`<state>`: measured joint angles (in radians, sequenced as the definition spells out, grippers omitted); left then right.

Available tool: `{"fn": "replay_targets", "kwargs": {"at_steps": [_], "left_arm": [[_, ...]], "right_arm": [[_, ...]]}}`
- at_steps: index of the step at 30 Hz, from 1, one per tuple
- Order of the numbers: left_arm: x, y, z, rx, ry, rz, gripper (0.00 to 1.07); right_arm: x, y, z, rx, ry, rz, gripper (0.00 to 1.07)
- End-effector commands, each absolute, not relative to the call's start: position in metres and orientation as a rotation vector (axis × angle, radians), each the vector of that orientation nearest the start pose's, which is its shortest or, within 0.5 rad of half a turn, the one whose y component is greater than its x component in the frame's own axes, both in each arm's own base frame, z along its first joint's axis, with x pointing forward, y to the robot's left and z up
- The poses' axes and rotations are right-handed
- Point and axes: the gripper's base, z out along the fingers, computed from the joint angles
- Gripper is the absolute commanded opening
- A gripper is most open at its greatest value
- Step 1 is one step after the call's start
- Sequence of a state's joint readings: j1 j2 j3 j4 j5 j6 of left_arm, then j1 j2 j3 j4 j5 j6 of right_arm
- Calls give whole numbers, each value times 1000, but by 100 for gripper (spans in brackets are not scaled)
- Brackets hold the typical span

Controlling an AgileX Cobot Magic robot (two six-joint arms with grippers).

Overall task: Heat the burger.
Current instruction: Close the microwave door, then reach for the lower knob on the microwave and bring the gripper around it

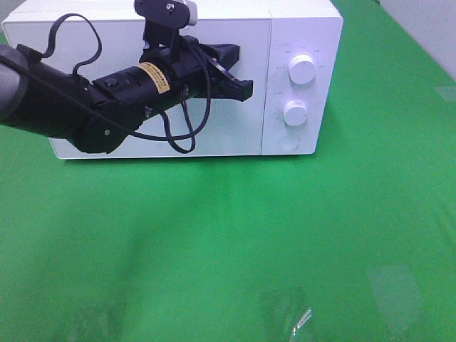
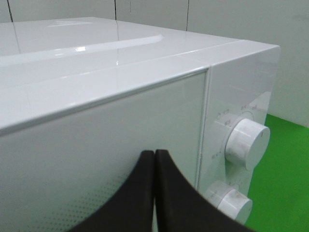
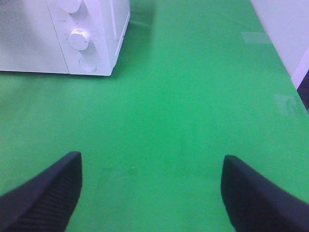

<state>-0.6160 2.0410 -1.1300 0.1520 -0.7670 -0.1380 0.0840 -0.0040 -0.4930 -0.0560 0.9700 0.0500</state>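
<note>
Burger unseen, maybe inside closed microwave point(image 1: 242, 128) | left fingers point(image 2: 140, 193) together | right fingers point(image 3: 43, 193) apart

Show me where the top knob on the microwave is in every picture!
High camera: top knob sits on the microwave's right side, the higher of two knobs.
Left wrist: top knob sticks out of the microwave's front, just past the shut left claw.
Right wrist: top knob is half cut off at the picture's edge.
Shared landmark: the lower knob, right beside it.
</note>
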Motion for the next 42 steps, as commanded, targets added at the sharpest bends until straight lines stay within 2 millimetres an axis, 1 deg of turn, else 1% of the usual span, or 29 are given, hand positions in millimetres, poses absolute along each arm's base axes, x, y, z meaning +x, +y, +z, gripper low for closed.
{"fn": "replay_targets", "kwargs": {"at_steps": [1,3,5,6,7,8,9,10,12,13,14,15,16,17,21,22,23,24,25,26,27,28,29,30,31,32,35,39,42], "left_arm": [[355,-262,196,453,1621,-583,0],[355,-262,196,453,1621,-583,0],[342,-273,200,507,1690,-590,2],[342,-273,200,507,1690,-590,2],[333,-279,203,547,1745,-586,12],[333,-279,203,547,1745,-586,12],[328,-281,205,567,1768,-584,22],[328,-281,205,567,1768,-584,22],[313,-288,208,628,1860,-574,80],[313,-288,208,628,1860,-574,80],[306,-288,208,669,1935,-549,102],[306,-288,208,669,1935,-549,102],[296,-288,209,711,2017,-522,100],[296,-288,209,711,2017,-522,100],[280,-284,213,778,2150,-468,100],[274,-278,216,800,2229,-432,100],[274,-278,216,800,2229,-432,100],[266,-271,217,829,2314,-390,100],[266,-271,217,829,2314,-390,100],[259,-263,219,858,2407,-337,100],[259,-263,219,858,2407,-337,100],[252,-256,221,876,2497,-296,100],[252,-256,221,876,2497,-296,100],[244,-249,222,889,2582,-263,100],[244,-249,222,889,2582,-263,100],[238,-244,222,906,2662,-226,100],[232,-240,223,909,2726,-214,100],[222,-234,230,833,2838,-235,100],[220,-231,232,803,2867,-232,100]], "right_arm": [[-5,-5,283,-39,1920,14,76],[-5,-5,283,-39,1920,14,76],[-5,-5,283,-39,1920,14,76],[-5,-5,283,-39,1920,14,76],[-5,-5,283,-39,1920,14,76],[-5,-5,283,-39,1920,14,76],[-5,-5,283,-39,1920,14,76],[-5,-5,283,-39,1920,14,76],[-5,-5,283,-39,1920,14,76],[-5,-5,283,-39,1920,14,76],[-5,-5,283,-39,1920,14,76],[-5,-5,283,-39,1920,14,76],[-5,-5,283,-39,1920,14,76],[-5,-5,283,-39,1920,14,76],[-5,-5,283,-39,1920,14,76],[-5,-5,283,-39,1920,14,76],[-5,-5,283,-39,1920,14,76],[-5,-5,283,-39,1920,14,76],[-5,-5,283,-39,1920,14,76],[-5,-5,283,-39,1920,14,76],[-5,-5,283,-39,1920,14,76],[-5,-5,283,-39,1920,14,76],[-5,-5,283,-39,1920,14,76],[-5,-5,283,-39,1920,14,76],[-5,-5,283,-39,1920,14,76],[-5,-5,283,-39,1920,14,76],[-5,-5,283,-39,1920,14,76],[-5,-5,283,-39,1920,14,76],[-5,-5,283,-39,1920,14,76]]}}
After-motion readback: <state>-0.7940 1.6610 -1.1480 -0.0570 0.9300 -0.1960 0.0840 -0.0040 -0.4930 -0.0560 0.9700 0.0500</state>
